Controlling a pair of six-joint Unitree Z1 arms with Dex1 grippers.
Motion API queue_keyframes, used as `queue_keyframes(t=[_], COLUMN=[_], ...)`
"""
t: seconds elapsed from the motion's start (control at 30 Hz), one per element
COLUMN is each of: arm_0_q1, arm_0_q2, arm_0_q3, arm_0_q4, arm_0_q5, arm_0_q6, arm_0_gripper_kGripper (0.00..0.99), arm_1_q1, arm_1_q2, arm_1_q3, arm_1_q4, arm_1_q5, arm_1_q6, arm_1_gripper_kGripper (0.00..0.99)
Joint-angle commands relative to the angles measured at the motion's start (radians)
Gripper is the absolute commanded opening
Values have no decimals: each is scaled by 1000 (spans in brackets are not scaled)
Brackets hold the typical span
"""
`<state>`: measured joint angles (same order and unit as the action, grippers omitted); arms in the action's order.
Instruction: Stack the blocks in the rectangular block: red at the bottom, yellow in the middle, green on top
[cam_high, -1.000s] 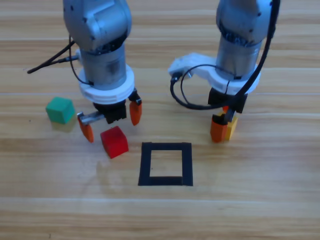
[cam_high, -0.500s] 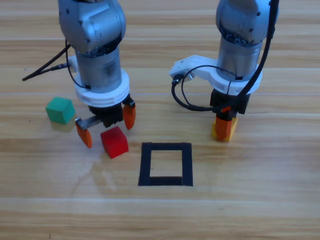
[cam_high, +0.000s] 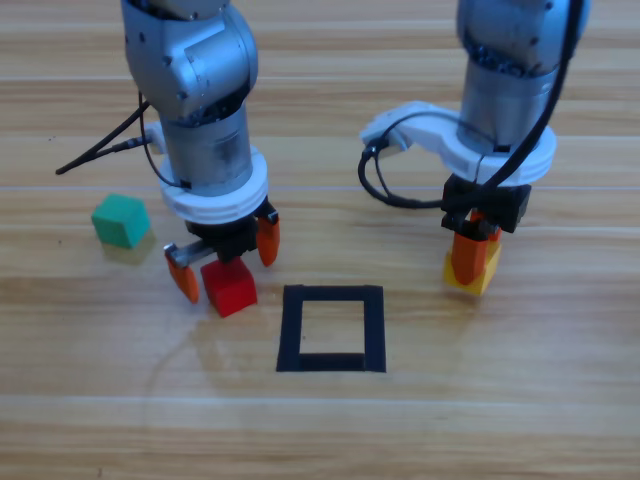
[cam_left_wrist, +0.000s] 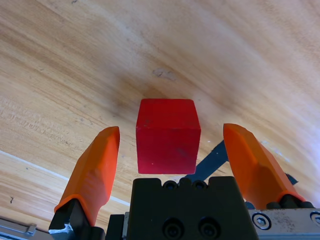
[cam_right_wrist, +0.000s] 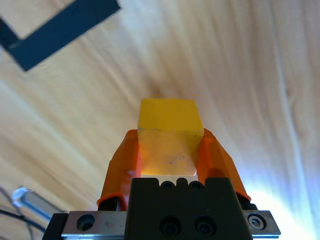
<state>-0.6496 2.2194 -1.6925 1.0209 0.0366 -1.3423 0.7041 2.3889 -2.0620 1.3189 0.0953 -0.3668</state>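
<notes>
three cubes, none yet in the rectangular block (cam_high: 332, 328) mid-desk. green (cam_high: 121, 219) sits near the desk's left edge. left gripper (cam_high: 222, 262) straddles red (cam_high: 229, 288), jaws spread; closing off-centre could twist it away. right gripper (cam_high: 474, 258) pinches yellow (cam_high: 474, 272); releasing it before red is placed would spoil the order.

A small matte red cube (cam_high: 229, 287) sits between the orange jaws of the grey left arm's tool (cam_high: 224, 262). The right tool (cam_high: 472, 258), also orange-jawed, pinches a small matte yellow cube (cam_high: 474, 272). At nine o'clock lies a small matte teal-green cube (cam_high: 121, 220). The flat black tape square outline (cam_high: 332, 328) marks the pale, streaky-grained wooden desk (cam_high: 500, 400).
</notes>
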Motion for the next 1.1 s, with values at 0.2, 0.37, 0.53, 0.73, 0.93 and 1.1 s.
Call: queue_keyframes(t=[0.2,0.37,0.53,0.73,0.93,1.1], arm_0_q1=[-25,-25,-22,-21,-67,-130], arm_0_q2=[45,40,40,23,25,3], arm_0_q3=[62,85,93,79,5,-15], arm_0_q4=[-44,-61,-62,-51,5,36], arm_0_q5=[-11,-9,-9,-21,-32,-32], arm_0_q6=[-8,9,63,203,351,427], arm_0_gripper_kGripper=[815,661,342,89,78,78], arm_1_q1=[-8,-6,-6,-6,-5,-5], arm_1_q2=[-249,-283,-281,-352,-428,-439], arm_1_q3=[303,370,427,490,548,571], arm_1_q4=[-233,-267,-302,-353,-409,-409], arm_1_q5=[87,95,133,63,-3,11], arm_1_q6=[147,203,419,694,895,891], arm_1_gripper_kGripper=[0,0,0,0,0,0])
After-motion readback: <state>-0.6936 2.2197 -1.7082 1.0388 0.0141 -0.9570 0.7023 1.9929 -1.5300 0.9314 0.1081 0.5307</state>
